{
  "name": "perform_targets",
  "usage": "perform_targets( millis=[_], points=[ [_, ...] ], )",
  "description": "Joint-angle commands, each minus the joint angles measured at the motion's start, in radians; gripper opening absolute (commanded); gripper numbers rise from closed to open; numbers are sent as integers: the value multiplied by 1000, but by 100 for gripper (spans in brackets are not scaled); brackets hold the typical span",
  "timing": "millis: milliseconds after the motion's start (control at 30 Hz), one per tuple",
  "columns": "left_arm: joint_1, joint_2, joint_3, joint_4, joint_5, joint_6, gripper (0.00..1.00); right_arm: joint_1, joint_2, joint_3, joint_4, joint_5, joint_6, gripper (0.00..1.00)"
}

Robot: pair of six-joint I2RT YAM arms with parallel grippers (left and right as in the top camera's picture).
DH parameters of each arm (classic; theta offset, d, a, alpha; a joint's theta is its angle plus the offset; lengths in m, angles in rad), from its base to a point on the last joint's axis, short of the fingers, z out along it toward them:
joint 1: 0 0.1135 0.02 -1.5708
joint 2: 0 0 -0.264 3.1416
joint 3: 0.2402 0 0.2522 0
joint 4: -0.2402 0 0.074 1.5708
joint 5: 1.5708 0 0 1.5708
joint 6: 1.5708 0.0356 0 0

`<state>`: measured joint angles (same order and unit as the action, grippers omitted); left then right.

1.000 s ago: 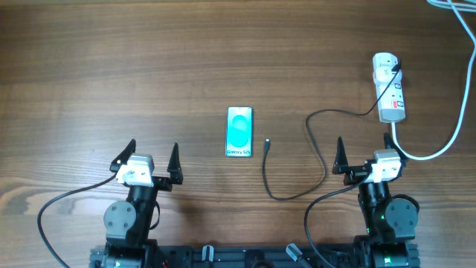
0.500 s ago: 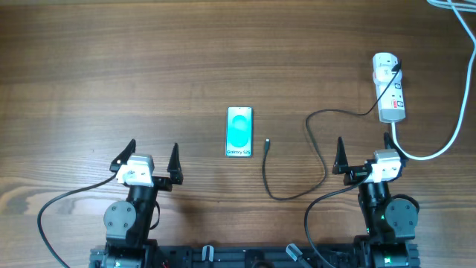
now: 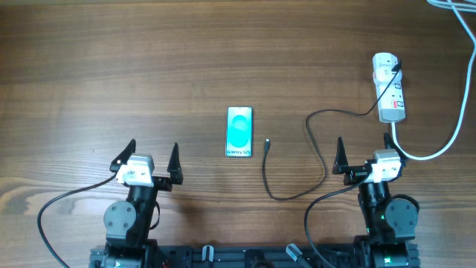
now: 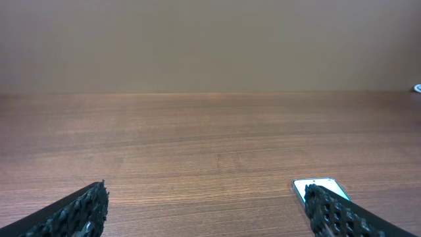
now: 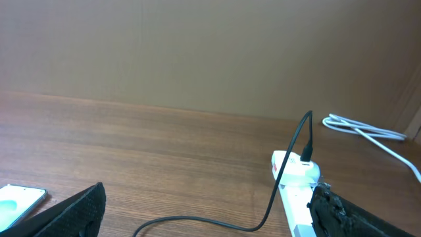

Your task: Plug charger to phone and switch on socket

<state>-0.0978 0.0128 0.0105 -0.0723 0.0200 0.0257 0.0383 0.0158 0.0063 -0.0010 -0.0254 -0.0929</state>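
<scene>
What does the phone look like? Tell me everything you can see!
The phone is a small flat rectangle with a bright cyan screen facing up and small dark writing at the end nearest the robot. It lies flat on the wooden table, touching nothing else. The charger tip lies just beside it, unplugged.

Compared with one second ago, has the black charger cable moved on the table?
No. The charger cable has not shifted: its loose tip still lies just right of the phone, near the phone's lower corner, as before.
</scene>
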Motion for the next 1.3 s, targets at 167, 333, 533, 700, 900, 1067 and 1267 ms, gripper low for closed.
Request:
perform_targets(
  millis=[167,333,533,700,900,1067,1267],
  points=[
    [4,-6,-5,-4,1,19,100,-3,3,-1,3,-9,-12,100],
    [5,-6,-5,4,-59,48,100,-3,3,-1,3,-9,-12,100],
    [4,-2,-5,3,66,-56,100,-3,3,-1,3,-9,-12,100],
    [4,-2,-5,243,195,-270,100,-3,3,-1,3,-9,-12,100],
    [5,2,31,595,193,-375,100,-3,3,-1,3,-9,-12,100],
    [5,112,249,320,193,-372,100,-3,3,-1,3,-9,-12,100],
    [5,447,621,-67,424,-375,100,-3,3,-1,3,-9,-12,100]
  ],
)
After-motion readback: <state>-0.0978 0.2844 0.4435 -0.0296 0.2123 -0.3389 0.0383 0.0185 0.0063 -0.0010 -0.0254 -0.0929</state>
